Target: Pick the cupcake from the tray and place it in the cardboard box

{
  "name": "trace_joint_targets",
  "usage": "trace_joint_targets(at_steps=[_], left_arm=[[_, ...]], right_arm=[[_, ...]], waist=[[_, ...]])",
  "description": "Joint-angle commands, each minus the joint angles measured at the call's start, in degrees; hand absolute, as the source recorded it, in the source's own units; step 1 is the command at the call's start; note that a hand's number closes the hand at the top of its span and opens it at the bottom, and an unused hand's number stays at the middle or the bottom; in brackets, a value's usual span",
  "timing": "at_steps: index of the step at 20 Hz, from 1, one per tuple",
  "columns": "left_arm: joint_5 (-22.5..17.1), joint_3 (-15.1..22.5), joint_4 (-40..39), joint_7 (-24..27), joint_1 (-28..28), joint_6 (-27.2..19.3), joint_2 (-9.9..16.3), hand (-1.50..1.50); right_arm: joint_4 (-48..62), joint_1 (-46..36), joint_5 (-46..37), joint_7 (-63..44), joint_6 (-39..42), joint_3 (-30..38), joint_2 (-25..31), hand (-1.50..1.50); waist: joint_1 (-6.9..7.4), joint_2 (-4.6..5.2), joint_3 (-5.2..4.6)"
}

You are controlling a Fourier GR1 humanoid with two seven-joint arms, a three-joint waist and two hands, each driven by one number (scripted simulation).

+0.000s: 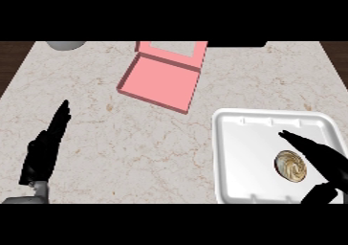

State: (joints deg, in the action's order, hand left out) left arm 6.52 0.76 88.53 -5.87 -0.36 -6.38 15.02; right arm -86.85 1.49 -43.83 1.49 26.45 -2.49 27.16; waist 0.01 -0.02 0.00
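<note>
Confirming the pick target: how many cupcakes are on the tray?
1. The cupcake sits in the white tray, right of center, beside the right hand. None seem hidden.

Even, soft light falls on the counter [135, 143]; the white tray [237, 158] is bright without glare (only faint shadows inside its rim), edges undistorted.
</note>
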Motion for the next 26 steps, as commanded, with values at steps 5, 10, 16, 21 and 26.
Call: trace_joint_targets(at_steps=[5,10,16,21,26], left_arm=[[2.8,-2.1,-0.3,-0.9,-1.1,1.3,-1.8,0.00],[3.3,-2.4,1.1,2.1,2.6,2.6,-2.9,0.00],[4.1,-3.1,-1.0,0.4,-0.7,2.5,-3.4,0.00],[3.6,-2.9,3.3,-1.3,2.0,3.4,-3.5,0.00],[4.2,0.1,-0.4,1.4,-2.5,4.8,-4.4,0.00]], right_arm=[[3.7,-2.0,-4.6,2.2,0.8,0.9,-2.2,-1.50],[2.7,-0.3,-6.1,1.9,1.3,1.2,-3.3,-1.50],[7.4,-2.0,-9.8,6.8,-7.4,-0.1,-5.3,1.50],[6.0,-2.3,-12.7,7.7,-13.9,1.8,-4.2,1.50],[24.6,-29.2,-16.4,11.4,-11.4,0.0,-1.3,1.50]], waist=[[0.04,0.01,0.01],[-0.01,-0.01,0.00],[-0.02,0.03,0.01],[0.06,-0.04,0.01],[6.24,1.77,0.18]])
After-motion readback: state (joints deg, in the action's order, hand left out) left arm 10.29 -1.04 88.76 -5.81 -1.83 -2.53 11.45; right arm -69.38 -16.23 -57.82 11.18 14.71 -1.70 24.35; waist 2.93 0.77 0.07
